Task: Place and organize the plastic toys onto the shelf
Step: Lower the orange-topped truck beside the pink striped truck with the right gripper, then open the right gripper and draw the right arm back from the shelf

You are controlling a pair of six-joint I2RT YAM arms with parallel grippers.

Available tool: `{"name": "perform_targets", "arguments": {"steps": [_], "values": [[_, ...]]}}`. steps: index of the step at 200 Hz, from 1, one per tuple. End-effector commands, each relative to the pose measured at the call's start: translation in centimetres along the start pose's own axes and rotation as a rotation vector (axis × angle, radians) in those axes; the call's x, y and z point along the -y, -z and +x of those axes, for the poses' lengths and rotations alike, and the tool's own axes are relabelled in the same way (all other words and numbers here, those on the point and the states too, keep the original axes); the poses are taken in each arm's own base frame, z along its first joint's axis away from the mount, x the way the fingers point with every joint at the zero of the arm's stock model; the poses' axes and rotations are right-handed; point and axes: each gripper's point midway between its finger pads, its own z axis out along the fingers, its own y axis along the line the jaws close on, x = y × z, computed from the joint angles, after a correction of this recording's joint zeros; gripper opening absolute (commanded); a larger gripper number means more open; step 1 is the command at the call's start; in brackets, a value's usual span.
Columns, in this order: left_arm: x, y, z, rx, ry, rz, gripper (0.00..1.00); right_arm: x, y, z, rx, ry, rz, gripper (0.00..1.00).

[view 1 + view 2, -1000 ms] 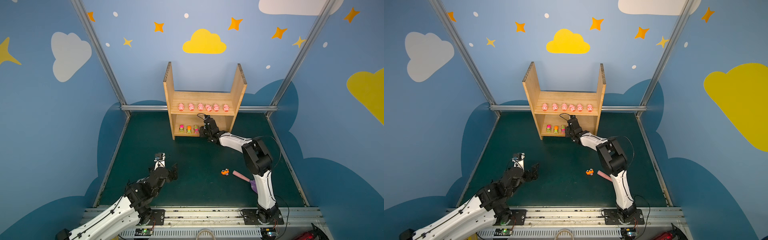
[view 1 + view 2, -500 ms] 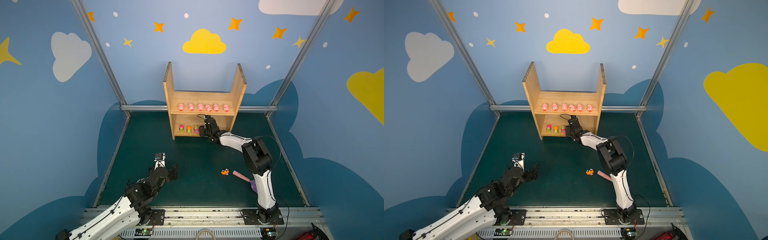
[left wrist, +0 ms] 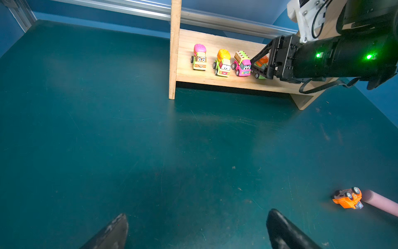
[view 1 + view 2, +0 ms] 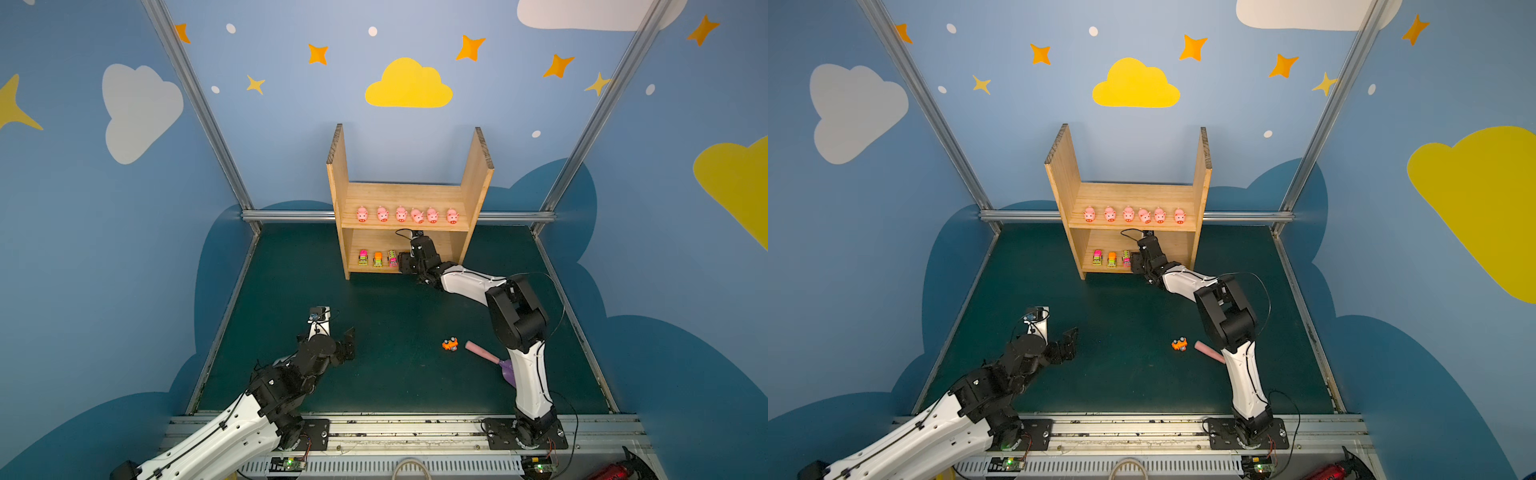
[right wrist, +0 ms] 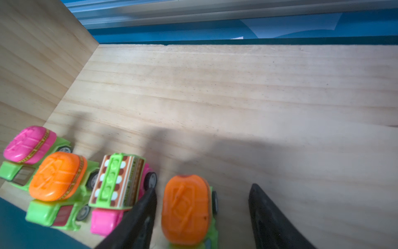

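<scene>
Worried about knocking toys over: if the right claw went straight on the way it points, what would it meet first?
Likely the orange-topped truck inside the open right claw, pushed by its palm. Beyond the fingertips only the shelf's bare lower board shows.

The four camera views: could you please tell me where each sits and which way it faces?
Top views: high above the arm bases, facing down and back at the shelf; left arm and right arm show.
Left wrist: on the left arm, low over the mat, facing the lower board; its open jaws and the right arm show.
Right wrist: at the shelf's front, facing its lower board; its open jaws flank an orange-topped car.
Shared: both wrist views show four parked cars.
</scene>
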Motion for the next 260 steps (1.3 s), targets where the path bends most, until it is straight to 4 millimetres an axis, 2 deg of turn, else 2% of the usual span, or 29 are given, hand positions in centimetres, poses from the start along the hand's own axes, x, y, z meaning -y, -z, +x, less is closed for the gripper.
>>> {"name": "perform_targets", "arguments": {"steps": [1,44,85,146,169,184,214,260], "values": [[0.0,0.4,-0.4,0.001,0.013,0.007,1.00,0.1,1.5,-1.6,0.023,-0.019,-0.009,0.70],[0.1,0.6,-0.6,0.006,0.024,0.015,1.00,0.1,2.7,-2.2,0.049,-0.027,-0.014,0.72],[0.2,0.8,-0.8,0.007,0.033,0.021,1.00,-0.3,3.6,-1.9,0.039,-0.038,-0.048,0.73],[0.6,1.4,-1.1,0.001,0.070,0.051,1.00,-1.0,6.9,-1.9,0.045,-0.056,-0.108,0.74],[0.5,1.7,-1.2,-0.002,0.093,0.053,1.00,-0.9,8.7,-0.8,0.009,-0.057,-0.122,0.74],[0.5,1.9,-1.1,-0.004,0.109,0.060,1.00,-0.8,10.1,0.6,-0.020,-0.061,-0.131,0.74],[0.6,2.4,-1.2,-0.003,0.138,0.080,1.00,-0.2,14.1,3.2,-0.051,-0.074,-0.128,0.74],[1.6,2.2,-0.3,-0.043,0.195,0.130,1.00,1.9,20.3,7.7,-0.086,-0.102,-0.088,0.74]]}}
